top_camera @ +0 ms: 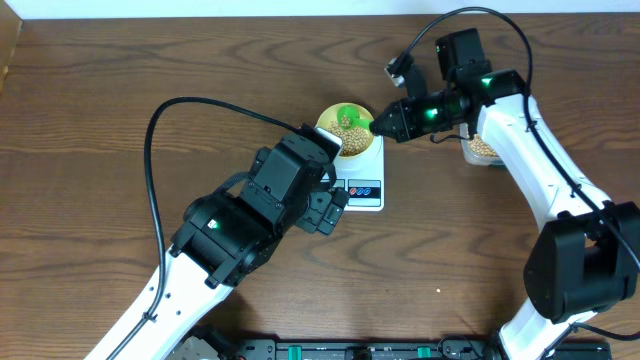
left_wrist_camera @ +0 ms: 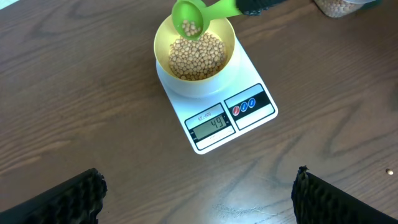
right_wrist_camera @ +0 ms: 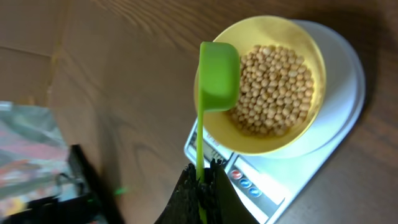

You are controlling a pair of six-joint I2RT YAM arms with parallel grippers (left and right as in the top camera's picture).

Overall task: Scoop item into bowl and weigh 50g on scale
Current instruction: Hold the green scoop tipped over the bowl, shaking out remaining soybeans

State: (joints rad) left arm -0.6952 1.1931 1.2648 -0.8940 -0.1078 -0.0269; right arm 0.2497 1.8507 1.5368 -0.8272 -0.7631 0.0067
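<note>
The pale yellow-green bowl (left_wrist_camera: 194,50) sits on the white scale (left_wrist_camera: 214,106) and holds many tan beans (left_wrist_camera: 196,56). The display (left_wrist_camera: 211,123) reads 49. My right gripper (right_wrist_camera: 202,180) is shut on the handle of a green scoop (right_wrist_camera: 217,78), which hangs over the bowl's rim with a few beans in it (left_wrist_camera: 189,28). The bowl (top_camera: 345,125), the scale (top_camera: 362,185) and the right gripper (top_camera: 385,122) show in the overhead view. My left gripper (left_wrist_camera: 199,193) is open and empty above the left edge of the scale.
A clear tub with beans (top_camera: 482,148) stands right of the scale, partly behind the right arm. The left arm (top_camera: 240,220) reaches in from the lower left, close to the scale's left edge.
</note>
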